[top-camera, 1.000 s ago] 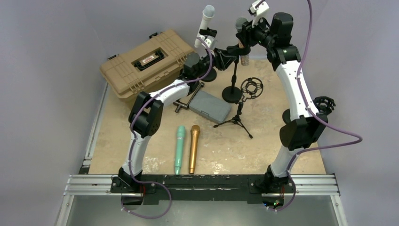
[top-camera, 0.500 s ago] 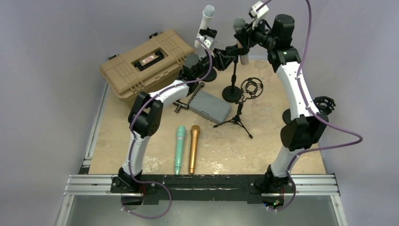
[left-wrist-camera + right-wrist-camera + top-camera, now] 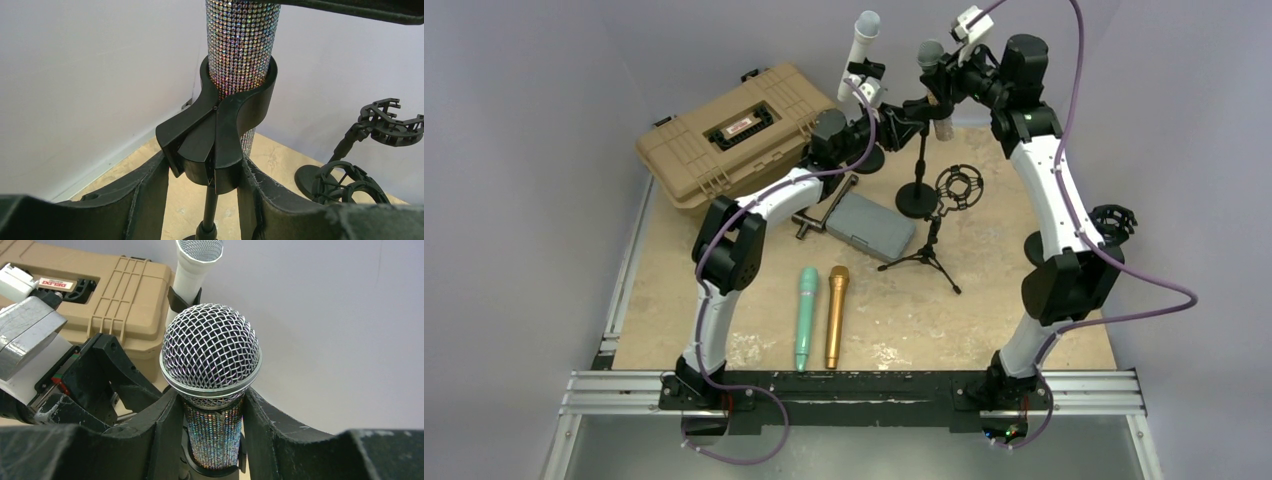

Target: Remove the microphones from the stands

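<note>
Right hand [image 3: 212, 437] clamped on microphone [image 3: 211, 347] (wall [image 3: 350, 315] close behind); left hand [image 3: 202, 200] pinching clip [image 3: 220, 125].

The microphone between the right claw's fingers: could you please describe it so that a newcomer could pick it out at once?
Start at the tan case at the back left; right of it, two mics stand upright. The one farther from the case, held in the right claw, is the microphone: rhinestone body under a silver mesh head, unlike the plain white microphone beside it.
</note>
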Controlling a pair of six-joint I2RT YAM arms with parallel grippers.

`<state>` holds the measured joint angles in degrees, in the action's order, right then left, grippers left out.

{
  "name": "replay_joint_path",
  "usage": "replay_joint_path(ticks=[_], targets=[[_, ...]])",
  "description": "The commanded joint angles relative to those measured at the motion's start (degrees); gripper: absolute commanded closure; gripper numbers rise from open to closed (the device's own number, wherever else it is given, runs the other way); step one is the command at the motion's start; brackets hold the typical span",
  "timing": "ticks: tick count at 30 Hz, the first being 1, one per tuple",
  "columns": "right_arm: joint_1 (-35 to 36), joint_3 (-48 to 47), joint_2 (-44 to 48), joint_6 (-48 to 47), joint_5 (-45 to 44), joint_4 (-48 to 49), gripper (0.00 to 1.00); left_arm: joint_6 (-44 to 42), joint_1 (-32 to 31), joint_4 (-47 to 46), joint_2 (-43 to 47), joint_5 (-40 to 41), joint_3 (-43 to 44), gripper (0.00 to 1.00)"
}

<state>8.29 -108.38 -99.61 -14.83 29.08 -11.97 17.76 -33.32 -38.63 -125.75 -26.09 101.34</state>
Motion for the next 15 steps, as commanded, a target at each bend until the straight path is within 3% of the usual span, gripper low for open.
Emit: replay_joint_path(ticks=[1, 12, 15], targets=[[0.19, -8.14, 1.27, 6.24, 1.32, 9.05, 1.00, -4.34, -0.49, 5.74, 1.39, -5.21, -2.08, 1.00], [-0.07, 12.16, 3.44, 1.97, -3.24, 13.59, 1.00, -3.87, -0.52, 5.13, 2.10, -5.57, -2.95, 1.00], [0.18, 11.38, 2.82, 0.45, -4.90, 12.23, 1.00, -3.78, -0.47, 5.29, 2.75, -6.80, -3.02, 1.00]])
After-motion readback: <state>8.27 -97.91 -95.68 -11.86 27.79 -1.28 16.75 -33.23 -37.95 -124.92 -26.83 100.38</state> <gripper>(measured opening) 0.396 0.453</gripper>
